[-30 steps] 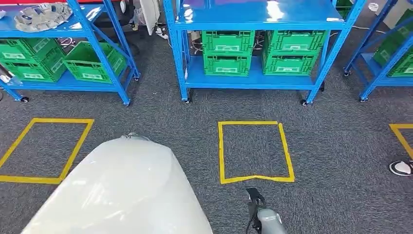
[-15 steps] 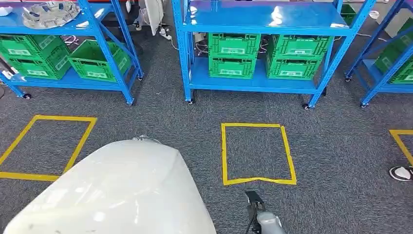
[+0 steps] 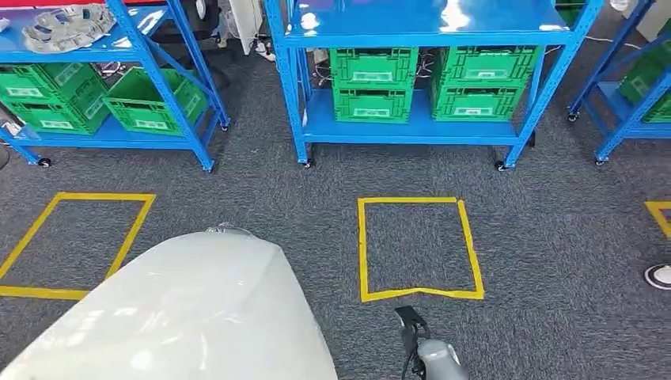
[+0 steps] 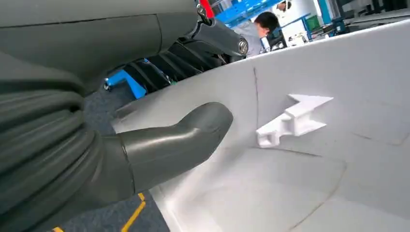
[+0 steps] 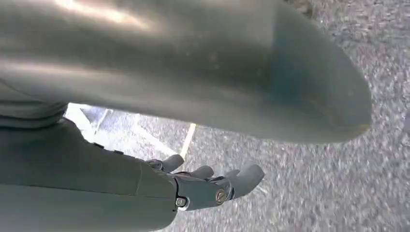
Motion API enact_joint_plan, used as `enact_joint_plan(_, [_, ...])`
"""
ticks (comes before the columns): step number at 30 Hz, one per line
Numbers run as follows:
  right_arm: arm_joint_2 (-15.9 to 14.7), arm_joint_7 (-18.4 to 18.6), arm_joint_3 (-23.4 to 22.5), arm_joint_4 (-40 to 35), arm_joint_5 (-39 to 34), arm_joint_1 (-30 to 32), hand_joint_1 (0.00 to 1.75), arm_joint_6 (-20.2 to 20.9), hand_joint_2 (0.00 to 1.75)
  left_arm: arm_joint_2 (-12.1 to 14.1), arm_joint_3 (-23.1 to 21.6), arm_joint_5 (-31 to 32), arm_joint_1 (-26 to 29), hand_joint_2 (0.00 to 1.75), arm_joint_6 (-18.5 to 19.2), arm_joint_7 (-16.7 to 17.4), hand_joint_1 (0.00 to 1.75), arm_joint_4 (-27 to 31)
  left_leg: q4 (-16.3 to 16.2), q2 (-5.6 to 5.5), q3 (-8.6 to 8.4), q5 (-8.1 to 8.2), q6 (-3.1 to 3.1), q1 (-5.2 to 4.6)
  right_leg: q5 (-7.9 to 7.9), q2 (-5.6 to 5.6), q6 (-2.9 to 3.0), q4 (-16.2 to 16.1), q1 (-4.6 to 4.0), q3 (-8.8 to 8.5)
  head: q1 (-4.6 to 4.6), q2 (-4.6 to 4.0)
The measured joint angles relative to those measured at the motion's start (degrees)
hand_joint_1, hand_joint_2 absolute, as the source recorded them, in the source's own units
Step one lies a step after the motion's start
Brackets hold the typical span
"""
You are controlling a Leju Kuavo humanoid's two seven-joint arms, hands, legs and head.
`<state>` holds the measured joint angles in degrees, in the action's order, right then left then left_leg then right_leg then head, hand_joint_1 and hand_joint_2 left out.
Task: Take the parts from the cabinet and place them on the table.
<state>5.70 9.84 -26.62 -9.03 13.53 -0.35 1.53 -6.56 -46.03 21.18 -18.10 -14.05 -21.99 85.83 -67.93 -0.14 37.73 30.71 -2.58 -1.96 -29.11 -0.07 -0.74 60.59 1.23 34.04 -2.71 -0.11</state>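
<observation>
A big white curved part (image 3: 190, 309) wrapped in clear film fills the lower left of the head view, carried above the grey carpet. In the left wrist view my left hand (image 4: 111, 145) grips this white part (image 4: 309, 159). Its thumb (image 4: 188, 133) presses on the inner face near a small moulded bracket (image 4: 292, 121), and the dark fingers (image 4: 179, 55) reach round the edge. My right arm (image 3: 431, 358) hangs low at the bottom of the head view. My right hand (image 5: 212, 186) holds nothing, its fingers apart above the carpet. Another grey part (image 3: 67, 24) lies on the left rack's top shelf.
Blue wheeled racks (image 3: 419, 134) with green crates (image 3: 372, 79) stand ahead and at both sides. Yellow tape squares (image 3: 418, 247) mark the carpet, one more at the left (image 3: 75, 241). A shoe (image 3: 658, 275) shows at the right edge. A person (image 4: 263, 24) is far off.
The whole picture sways a little as the camera moves. The white part stays in my left hand and the right arm keeps hanging.
</observation>
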Motion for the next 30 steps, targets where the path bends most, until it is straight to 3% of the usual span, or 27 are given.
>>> enact_joint_plan(1, [0.0,0.0,0.0,0.0,-0.1,0.0,0.00,0.0,0.00,0.0,0.0,-0.3,-0.2,1.75,0.0,-0.4,1.75,-0.2,5.6,-0.26,-2.53,-2.46,-2.67,-1.40,0.22,-0.02,0.36,-0.6,-0.17,-0.48,0.07,0.00])
enact_joint_plan(2, [1.4,0.0,0.0,0.0,-0.2,-0.1,0.00,0.1,0.00,0.0,0.1,-0.5,-0.2,1.75,0.0,-0.8,1.75,-0.2,9.8,-0.84,-4.42,-3.49,-5.23,-3.51,0.31,-0.15,0.44,-0.9,0.23,-0.74,-0.97,0.00])
enact_joint_plan(3, [0.6,-0.2,0.0,-0.1,-0.3,-0.5,0.00,-0.1,0.00,0.0,0.2,-0.5,-0.3,1.75,0.0,-1.1,1.75,-0.4,10.5,-1.38,-4.77,-3.69,-5.38,-3.78,0.37,0.28,0.13,-1.3,-0.03,-0.87,-1.31,0.00])
enact_joint_plan(4, [0.7,-0.9,0.1,0.0,-0.7,-0.6,0.00,0.2,0.00,0.1,0.2,-0.4,-0.6,1.75,0.0,-1.2,1.75,-0.7,10.8,-0.87,-4.91,-3.70,-5.20,-3.83,0.37,0.34,0.20,-1.3,0.10,-0.87,-0.65,0.00])
enact_joint_plan(6, [0.9,-0.6,0.1,0.0,-1.3,-0.6,0.00,-0.1,0.00,0.0,0.1,-0.4,-0.6,1.75,0.0,-1.3,1.75,-1.0,11.8,-0.90,-5.44,-3.87,-5.36,-3.90,0.44,0.40,-0.10,-2.0,0.20,-1.23,-0.48,0.00])
enact_joint_plan(7, [0.8,0.4,0.1,0.0,-1.6,-0.5,0.00,-0.3,0.00,-0.2,0.2,-0.4,-0.6,1.75,0.0,-1.3,1.75,-1.0,13.7,-0.81,-6.89,-4.94,-4.49,-2.89,0.18,0.28,-0.08,-1.5,-0.02,-1.34,-0.44,0.00])
enact_joint_plan(8, [0.6,0.1,0.0,0.0,-1.9,-0.6,0.00,-0.4,0.00,-0.4,0.1,-0.4,-0.8,1.75,0.3,-1.3,1.75,-1.1,14.1,-0.84,-7.23,-5.27,-3.86,-2.79,-0.60,0.32,-0.43,0.0,-0.30,-0.76,-0.46,0.00])
enact_joint_plan(11, [-0.3,0.1,0.0,0.0,-2.0,-0.6,0.00,-0.5,0.00,-0.6,0.1,-0.4,-0.8,1.75,0.6,-1.3,1.75,-1.6,13.9,-0.65,-7.25,-5.01,-3.57,-2.29,-6.31,0.33,-1.30,11.7,-0.19,5.47,-0.90,0.00])
enact_joint_plan(12, [-0.5,0.1,-0.1,0.0,-2.3,-0.4,0.00,-0.6,0.00,-0.6,0.1,-0.4,-0.7,1.75,0.9,-1.3,1.75,-1.7,13.5,-0.65,-7.16,-4.73,-3.38,-2.05,-6.92,0.33,-1.66,14.6,-0.10,7.23,-0.90,0.00])
enact_joint_plan(13, [-0.7,0.1,-0.2,0.0,-2.8,-0.3,0.00,-0.8,0.00,-0.6,0.1,-0.4,-0.5,1.75,1.0,-1.4,1.75,-1.8,13.1,-0.67,-7.17,-4.36,-2.96,-1.71,-5.74,0.30,-2.08,14.4,0.04,7.50,-0.90,0.00])
enact_joint_plan(14, [-0.9,0.1,-0.6,0.0,-3.4,-0.2,0.00,-1.0,0.00,-0.6,0.1,-0.4,-0.2,1.75,1.1,-1.5,1.75,-1.9,12.5,-0.67,-7.19,-3.86,-2.52,-1.31,-3.39,0.28,-2.56,11.3,0.29,6.26,-0.92,0.00])
enact_joint_plan(16, [-1.0,0.1,-1.2,0.0,-4.1,-0.2,0.00,-1.1,0.00,-0.6,0.1,-0.5,0.2,1.75,1.2,-1.9,1.75,-2.1,10.4,-0.69,-6.94,-2.41,-1.35,-0.50,1.82,-0.03,-3.99,1.2,1.30,1.36,-0.92,0.00])
enact_joint_plan(17, [-0.8,0.1,-1.3,0.1,-4.2,-0.3,0.00,-1.1,0.00,-0.6,0.1,-0.5,0.2,1.75,1.2,-2.1,1.75,-2.2,9.5,-0.75,-6.42,-1.68,-0.74,-0.78,0.60,0.04,-4.38,1.3,1.17,1.41,-1.18,0.00])
enact_joint_plan(19, [-0.7,-0.3,-1.7,0.1,-4.3,-0.1,0.00,-1.2,0.00,-0.6,0.1,-0.5,0.3,1.75,1.2,-2.2,1.75,-2.1,7.9,-1.00,-5.45,-0.50,-0.52,-1.22,0.33,0.42,-1.88,1.3,1.41,1.71,-1.00,0.00])
enact_joint_plan(21, [-0.7,0.1,-1.8,0.1,-4.3,0.0,0.00,-1.2,0.00,-0.6,0.1,-0.5,0.5,1.75,1.3,-2.2,1.75,-2.2,7.9,-0.99,-5.48,-0.37,-0.32,-1.21,0.21,0.41,-1.35,1.5,1.26,1.72,-1.01,0.00])
enact_joint_plan(22, [-0.4,0.1,-1.9,0.1,-4.3,0.0,0.00,-1.2,0.00,-0.6,0.1,-0.5,0.5,1.75,1.3,-2.2,1.75,-2.3,7.6,-1.02,-5.58,-0.11,0.04,-1.00,0.15,0.33,-1.04,1.6,1.64,1.65,-1.11,0.00])
enact_joint_plan(23, [-0.7,0.1,-2.0,0.1,-4.3,0.0,0.00,-1.3,0.00,-0.6,0.0,-0.5,0.4,1.75,1.3,-2.2,1.75,-2.3,6.4,-0.77,-5.24,0.78,0.85,-0.88,0.12,0.38,-0.49,1.5,1.65,1.51,-0.68,0.00])
enact_joint_plan(25, [-0.7,0.1,-2.1,0.1,-4.3,0.0,0.00,-1.4,0.00,-0.6,0.0,-0.5,0.4,1.75,1.2,-2.5,1.75,-2.4,-1.4,-0.39,-1.27,4.99,2.33,0.26,0.13,0.30,-0.37,1.2,1.81,1.25,-0.39,0.00])
enact_joint_plan(26, [-0.7,0.1,-2.2,0.1,-4.2,0.0,0.00,-1.4,0.00,-0.6,0.0,-0.7,0.5,1.75,1.2,-2.7,1.75,-2.6,-6.0,-0.17,1.22,6.69,2.72,0.73,0.12,0.27,-0.38,1.2,1.88,1.29,-0.28,0.00])
enact_joint_plan(27, [-0.7,0.1,-2.3,0.1,-4.1,0.0,0.00,-1.4,0.00,-0.6,0.0,-0.8,0.5,1.75,1.1,-2.8,1.75,-2.8,-8.9,-0.09,2.96,7.17,2.94,1.05,0.07,0.21,-0.38,1.2,1.91,1.28,-0.22,0.00])
enact_joint_plan(28, [-0.7,0.1,-2.4,0.1,-3.7,0.0,0.00,-1.2,0.00,-0.6,0.0,-0.8,0.5,1.75,0.7,-2.7,1.75,-2.9,-9.4,-0.09,3.56,6.52,2.99,1.33,0.03,0.21,-0.40,1.2,1.90,1.24,-0.26,0.00])
enact_joint_plan(29, [-0.8,0.1,-2.4,0.1,-3.4,0.0,0.00,-0.9,0.00,-0.6,0.0,-0.8,0.5,1.75,0.2,-2.6,1.75,-2.8,-7.2,-0.09,2.92,4.50,2.79,1.42,0.01,0.24,-0.42,1.2,1.86,1.19,-0.20,0.00])
enact_joint_plan(30, [-0.9,0.1,-2.4,0.1,-2.8,0.0,0.00,-0.4,0.00,-0.5,0.0,-0.8,0.5,1.75,-0.4,-2.3,1.75,-2.5,-2.5,-0.12,0.92,1.57,2.24,1.30,0.01,0.30,-0.44,1.1,1.70,1.07,-0.22,0.00])
